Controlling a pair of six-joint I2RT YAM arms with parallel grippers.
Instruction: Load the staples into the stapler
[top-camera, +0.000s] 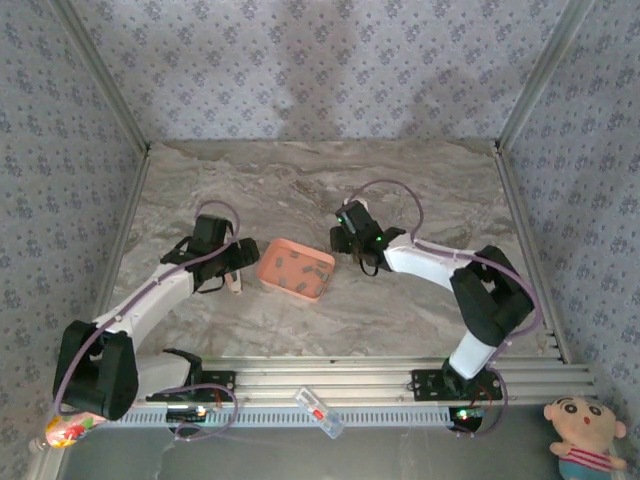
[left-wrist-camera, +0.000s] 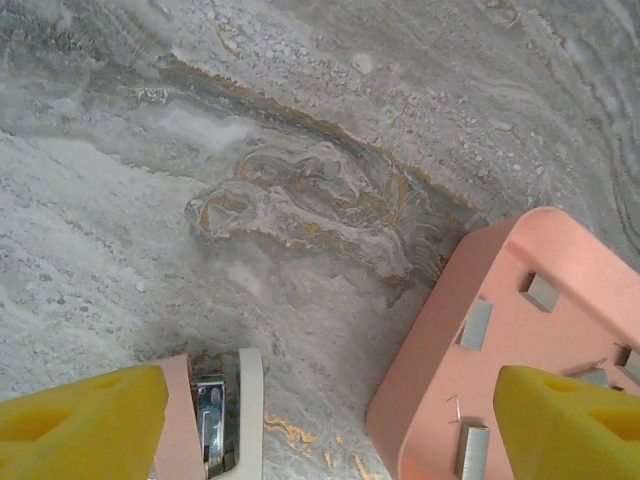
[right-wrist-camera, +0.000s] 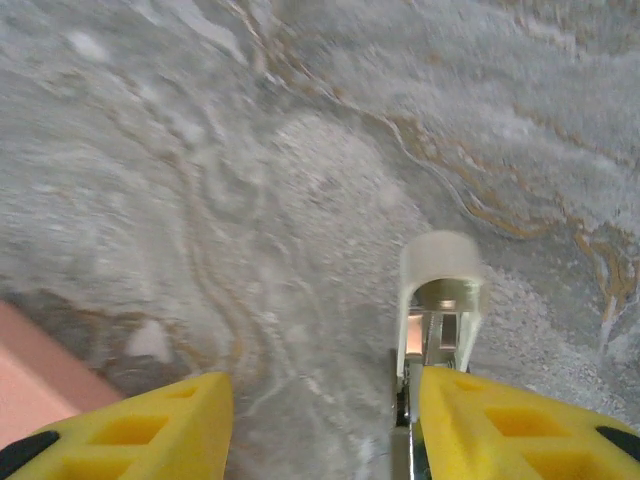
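A pink tray (top-camera: 322, 275) sits mid-table with the staples (top-camera: 298, 265) in it as several small grey slivers. In the left wrist view the tray (left-wrist-camera: 430, 380) fills the lower right, staples (left-wrist-camera: 477, 324) on its floor. My left gripper (top-camera: 232, 268) (left-wrist-camera: 330, 405) is open wide, its right finger over the tray. A pink-and-white stapler (left-wrist-camera: 215, 420) with a metal channel lies against its left finger. My right gripper (top-camera: 355, 250) (right-wrist-camera: 325, 405) is open just right of the tray. A white-capped stapler end (right-wrist-camera: 440, 300) with metal inside rests beside its right finger; that view is blurred.
A clear plastic box (top-camera: 318, 410) with something red inside lies on the aluminium rail (top-camera: 380, 375) at the near edge. A doll (top-camera: 585, 435) sits at the bottom right. Patterned walls close in the marble table (top-camera: 300, 180) on three sides.
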